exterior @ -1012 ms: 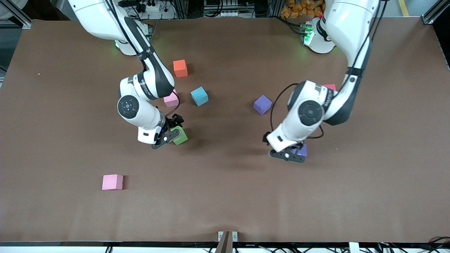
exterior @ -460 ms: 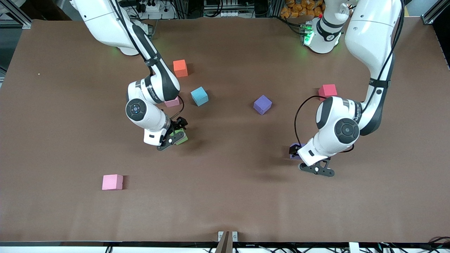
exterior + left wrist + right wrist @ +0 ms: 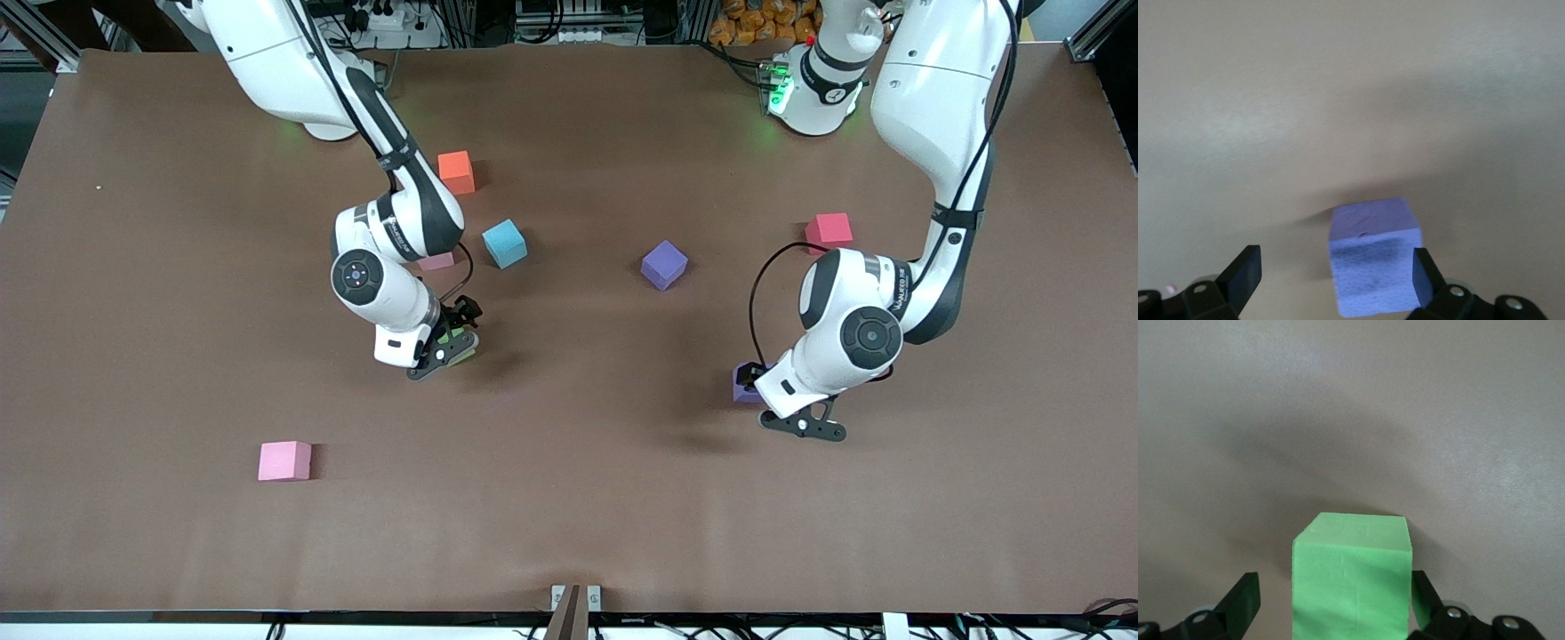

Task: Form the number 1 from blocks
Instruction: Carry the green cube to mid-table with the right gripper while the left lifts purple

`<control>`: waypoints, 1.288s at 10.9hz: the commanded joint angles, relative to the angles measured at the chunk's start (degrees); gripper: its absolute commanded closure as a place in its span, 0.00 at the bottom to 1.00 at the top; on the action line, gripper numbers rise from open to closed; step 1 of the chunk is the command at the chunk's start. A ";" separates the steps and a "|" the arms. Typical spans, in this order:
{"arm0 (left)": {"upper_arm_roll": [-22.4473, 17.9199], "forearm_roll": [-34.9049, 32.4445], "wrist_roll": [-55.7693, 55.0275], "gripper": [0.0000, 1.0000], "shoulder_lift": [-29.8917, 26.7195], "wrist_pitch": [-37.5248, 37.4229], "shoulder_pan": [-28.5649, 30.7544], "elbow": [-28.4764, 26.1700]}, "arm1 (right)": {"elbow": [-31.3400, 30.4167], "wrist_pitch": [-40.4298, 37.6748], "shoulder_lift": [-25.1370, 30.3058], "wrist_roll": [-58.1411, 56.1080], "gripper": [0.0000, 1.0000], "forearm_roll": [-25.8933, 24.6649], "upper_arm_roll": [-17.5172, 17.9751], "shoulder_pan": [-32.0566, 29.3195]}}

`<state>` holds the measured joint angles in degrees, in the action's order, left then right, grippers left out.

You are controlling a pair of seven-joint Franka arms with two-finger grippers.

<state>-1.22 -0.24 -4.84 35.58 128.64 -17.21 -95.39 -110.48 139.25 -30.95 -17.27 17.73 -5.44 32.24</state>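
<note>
Table, brown, carrying loose foam cubes.

Right claw: low over the green block. The right wrist view shows the block between the spread fingers, one finger touching its side, the other standing apart from it; not gripped. In the front view only a sliver of green shows under the claw.

Left claw: wide open above the table, with a purple block resting on the table between the fingers, close against one of them. The front view shows that block mostly hidden by the wrist and the claw just beside it.

Front view only:
- second purple block, mid-table;
- light blue block;
- pink block, nearest the camera, toward the right arm's end;
- another pink block, largely covered by the right arm;
- orange cube;
- red cube.
</note>
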 commanded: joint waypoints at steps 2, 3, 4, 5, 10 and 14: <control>-0.10 -5.90 -7.19 0.00 -0.68 -3.47 -1.15 0.37 | 0.18 -0.29 -0.17 2.48 0.57 1.25 -1.85 0.89; -0.10 -5.91 -7.55 0.00 -0.68 -3.57 -1.33 0.72 | 0.18 -0.47 0.27 6.86 0.63 1.25 -1.94 1.16; -0.10 -5.91 -7.73 0.00 -0.51 -4.00 -1.68 1.60 | 0.26 -0.47 0.88 12.73 0.63 1.16 -1.94 2.55; -0.10 -5.82 -8.51 0.00 0.01 -5.66 -2.46 2.74 | 0.35 -0.38 1.67 19.66 0.60 1.16 -1.94 4.48; 0.17 -5.74 -11.42 0.00 2.04 -5.68 -3.09 4.16 | 0.27 0.41 3.70 39.84 0.59 0.28 -2.38 17.48; 0.34 -5.12 -11.59 0.00 3.27 -4.27 -2.91 4.16 | 1.49 2.16 0.81 47.59 0.59 0.28 -2.47 21.72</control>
<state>-1.12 -4.47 -15.05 37.56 124.18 -20.14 -92.67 -109.31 140.33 -28.75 28.62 17.97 -7.01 53.19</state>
